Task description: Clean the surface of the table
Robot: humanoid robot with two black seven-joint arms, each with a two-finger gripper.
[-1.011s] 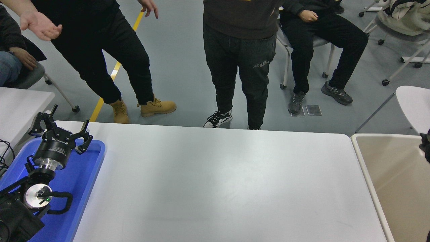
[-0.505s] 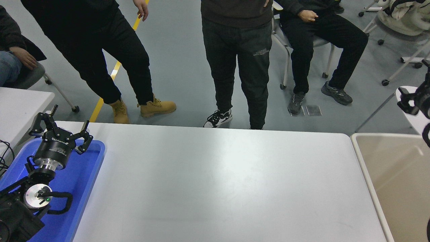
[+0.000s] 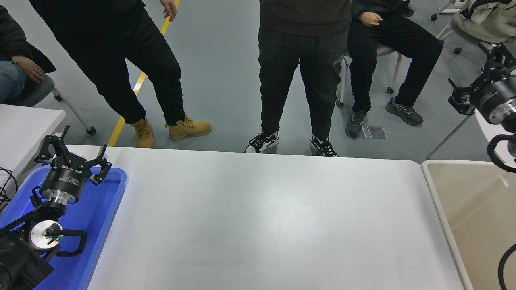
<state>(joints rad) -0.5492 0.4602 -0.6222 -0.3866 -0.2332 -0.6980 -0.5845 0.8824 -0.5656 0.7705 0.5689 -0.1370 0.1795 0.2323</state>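
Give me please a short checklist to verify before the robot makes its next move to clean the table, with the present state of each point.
1. Table surface free of loose things: ok, only faint marks show on it.
2. Left gripper out of the way: ok, parked over the blue tray at the lower left, fingers spread.
3. Right gripper positioned to work: not ok, it is raised at the right edge, beyond the table's far right corner.
4. Cleaning cloth or tool in the right gripper: cannot tell, none is visible.
5. People clear of the table: ok, they stand or sit on the floor beyond the far edge, no hand over it.
6. Beige bin at the right: interior looks empty as far as visible.
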